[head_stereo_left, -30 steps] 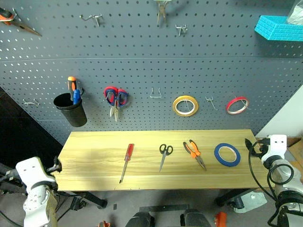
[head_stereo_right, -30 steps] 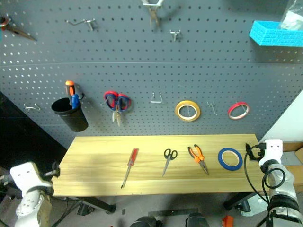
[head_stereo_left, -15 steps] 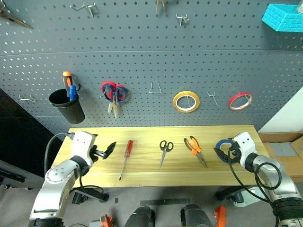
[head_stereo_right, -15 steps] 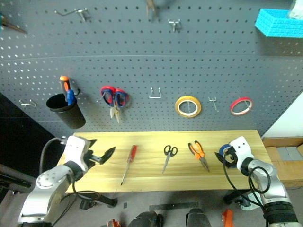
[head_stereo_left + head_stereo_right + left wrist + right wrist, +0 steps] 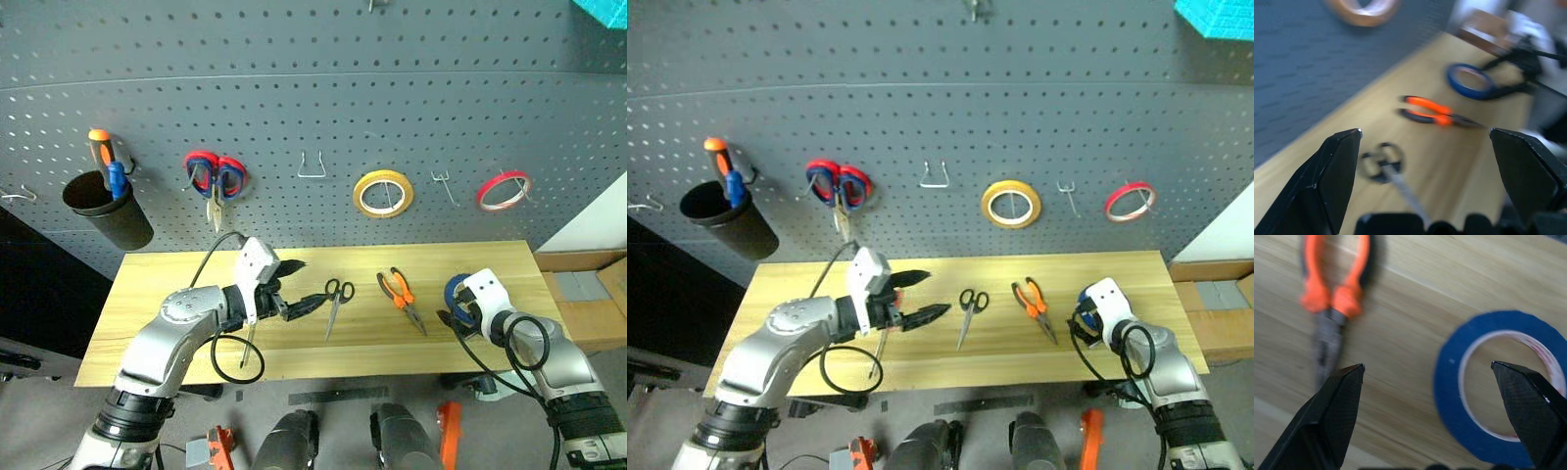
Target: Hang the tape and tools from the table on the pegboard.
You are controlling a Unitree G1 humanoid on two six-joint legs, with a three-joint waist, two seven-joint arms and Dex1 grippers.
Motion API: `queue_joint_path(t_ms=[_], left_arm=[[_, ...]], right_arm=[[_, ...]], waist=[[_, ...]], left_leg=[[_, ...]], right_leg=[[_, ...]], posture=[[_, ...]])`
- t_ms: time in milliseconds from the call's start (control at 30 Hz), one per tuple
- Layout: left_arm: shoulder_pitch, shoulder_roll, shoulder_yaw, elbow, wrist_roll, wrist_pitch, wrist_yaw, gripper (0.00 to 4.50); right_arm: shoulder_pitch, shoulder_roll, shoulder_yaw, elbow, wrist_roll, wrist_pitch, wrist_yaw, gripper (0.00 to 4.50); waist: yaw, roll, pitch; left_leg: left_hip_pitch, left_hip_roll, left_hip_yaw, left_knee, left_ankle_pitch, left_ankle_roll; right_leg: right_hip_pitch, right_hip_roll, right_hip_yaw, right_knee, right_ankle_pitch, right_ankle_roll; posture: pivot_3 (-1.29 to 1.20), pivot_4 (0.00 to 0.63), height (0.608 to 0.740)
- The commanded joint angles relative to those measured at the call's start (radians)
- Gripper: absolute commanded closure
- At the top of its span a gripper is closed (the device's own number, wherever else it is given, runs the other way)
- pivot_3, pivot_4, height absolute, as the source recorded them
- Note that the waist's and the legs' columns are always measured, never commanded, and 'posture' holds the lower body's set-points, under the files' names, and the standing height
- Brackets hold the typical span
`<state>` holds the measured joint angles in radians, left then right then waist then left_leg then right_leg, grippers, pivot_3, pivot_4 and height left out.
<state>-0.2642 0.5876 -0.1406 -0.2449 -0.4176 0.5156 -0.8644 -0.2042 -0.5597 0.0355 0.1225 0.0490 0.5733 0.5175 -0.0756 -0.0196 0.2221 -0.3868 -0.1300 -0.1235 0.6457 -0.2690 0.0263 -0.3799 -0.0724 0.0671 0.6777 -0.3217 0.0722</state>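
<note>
Over the middle-left of the tabletop (image 5: 157, 284), the left hand (image 5: 297, 287) hangs with its fingers spread wide and empty, tips pointing toward the black-handled scissors (image 5: 334, 302), which lie just beyond them. Under that hand the screwdriver (image 5: 246, 345) shows only as a thin shaft. Right of the scissors lie the pliers (image 5: 402, 298), with bare wood between the two. At the tabletop's right end the right hand (image 5: 1435, 382), also wide open and holding nothing, hovers over the blue tape (image 5: 1498, 391), which lies flat near the right edge.

Bare wood runs along the front edge and the whole left end. Behind rises the pegboard (image 5: 294, 98), carrying a black cup (image 5: 103, 208), red-and-blue scissors (image 5: 212, 179), an empty hook (image 5: 313, 166), a yellow roll (image 5: 383, 193) and a red roll (image 5: 504, 190).

Half a second ago the left hand was left of the screwdriver; it has swung rightward past it. The right hand has moved sideways and down.
</note>
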Motion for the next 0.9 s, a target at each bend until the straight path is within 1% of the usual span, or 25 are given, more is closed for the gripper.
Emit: queue_joint_path(t_ms=[33, 100, 233, 367, 467, 600, 800, 833, 900], left_arm=[[-0.065, 0.019, -0.059, -0.011, 0.032, -0.063, -0.096, 0.02], [-0.108, 0.024, -0.098, 0.004, 0.061, -0.109, -0.152, 0.02], [-0.153, 0.034, -0.154, 0.042, 0.118, -0.224, -0.247, 0.02], [-0.171, 0.026, -0.165, 0.076, 0.154, -0.303, -0.281, 0.02], [-0.174, 0.027, -0.161, 0.094, 0.168, -0.332, -0.294, 0.0], [-0.165, 0.03, -0.145, 0.096, 0.169, -0.351, -0.298, 0.0], [-0.156, 0.029, -0.106, 0.088, 0.159, -0.386, -0.275, 0.0], [-0.148, 0.037, -0.096, 0.078, 0.153, -0.384, -0.277, 0.0], [-0.134, 0.05, -0.08, 0.064, 0.142, -0.378, -0.284, 0.0]], right_arm=[[-0.041, -0.004, 0.029, 0.069, -0.048, -0.043, -0.014, 0.0], [-0.074, -0.003, 0.042, 0.127, -0.058, -0.05, -0.003, 0.0], [-0.123, -0.002, 0.056, 0.21, -0.05, -0.065, 0.049, 0.0], [-0.159, -0.022, 0.084, 0.273, -0.075, -0.11, 0.096, 0.0], [-0.176, -0.029, 0.096, 0.301, -0.072, -0.088, 0.143, 0.59], [-0.197, -0.035, 0.106, 0.343, -0.08, -0.068, 0.178, 1.89], [-0.214, -0.042, 0.132, 0.397, -0.126, -0.142, 0.166, 3.78], [-0.209, -0.047, 0.134, 0.391, -0.137, -0.16, 0.156, 3.91], [-0.195, -0.052, 0.128, 0.37, -0.149, -0.188, 0.138, 3.91]], waist=[[-0.009, -0.001, 0.016], [-0.012, -0.002, 0.03], [-0.02, -0.003, 0.049], [-0.031, -0.01, 0.06], [-0.033, -0.012, 0.064], [-0.033, -0.012, 0.064], [-0.033, -0.013, 0.063], [-0.033, -0.013, 0.063], [-0.034, -0.013, 0.063]], left_leg=[[0.0, 0.0, 0.0, 0.0, 0.0, 0.0], [-0.002, 0.0, 0.0, 0.0, 0.0, 0.0], [-0.01, 0.0, 0.001, 0.004, 0.0, 0.0], [-0.011, 0.001, 0.001, 0.003, 0.0, 0.0], [-0.011, 0.001, 0.001, 0.004, 0.0, 0.0], [-0.011, 0.001, 0.0, 0.005, 0.0, 0.0], [-0.012, 0.001, -0.001, 0.009, 0.0, 0.0], [-0.012, 0.001, -0.001, 0.01, 0.0, 0.0], [-0.012, 0.001, -0.001, 0.012, 0.0, -0.001]], right_leg=[[0.0, 0.0, 0.0, 0.0, 0.0, 0.0], [-0.001, 0.0, 0.0, 0.0, 0.0, 0.0], [-0.008, 0.0, -0.001, 0.002, 0.0, 0.0], [-0.009, 0.0, -0.002, 0.002, 0.0, 0.0], [-0.009, 0.0, -0.002, 0.002, 0.0, 0.0], [-0.009, 0.0, -0.003, 0.002, 0.0, 0.0], [-0.008, 0.0, -0.004, 0.003, 0.0, 0.0], [-0.008, 0.0, -0.004, 0.003, 0.0, 0.0], [-0.008, 0.0, -0.005, 0.003, 0.001, 0.0]], posture=[[-0.17, 0.32, 0.74], [-0.17, 0.338, 0.74], [-0.16, 0.351, 0.74], [-0.16, 0.354, 0.74], [-0.16, 0.349, 0.74], [-0.16, 0.332, 0.74], [-0.17, 0.301, 0.74], [-0.17, 0.296, 0.74], [-0.18, 0.287, 0.74]])
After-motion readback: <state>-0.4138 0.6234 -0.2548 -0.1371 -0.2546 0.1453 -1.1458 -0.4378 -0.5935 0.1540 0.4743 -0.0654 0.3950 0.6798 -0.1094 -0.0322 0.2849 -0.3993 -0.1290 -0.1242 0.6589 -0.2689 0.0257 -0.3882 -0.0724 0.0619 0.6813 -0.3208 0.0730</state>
